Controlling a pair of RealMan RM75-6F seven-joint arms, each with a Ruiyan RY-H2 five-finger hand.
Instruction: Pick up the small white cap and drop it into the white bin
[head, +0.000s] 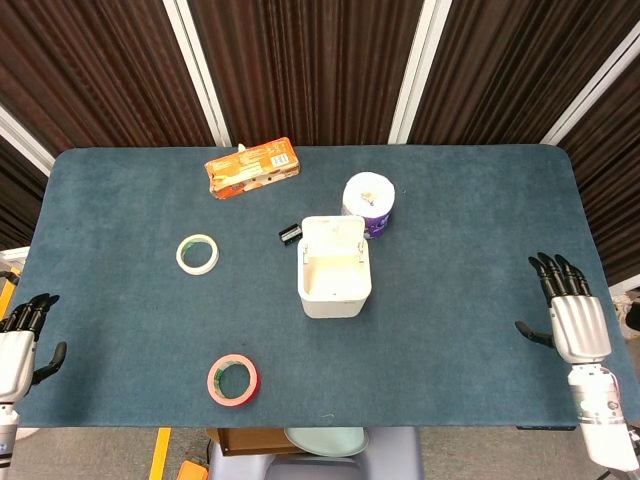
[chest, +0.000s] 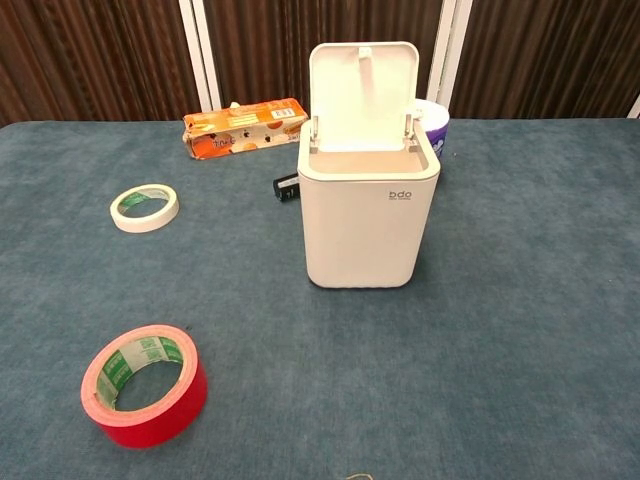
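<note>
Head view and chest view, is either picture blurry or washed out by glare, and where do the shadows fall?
Head view: sharp throughout, both the left hand and right hand crisp, light even, no glare on the dark blue felt table. Chest view: also sharp; the white plastic bin with its raised lid is bright but keeps detail, with only a faint soft shadow at its base.
</note>
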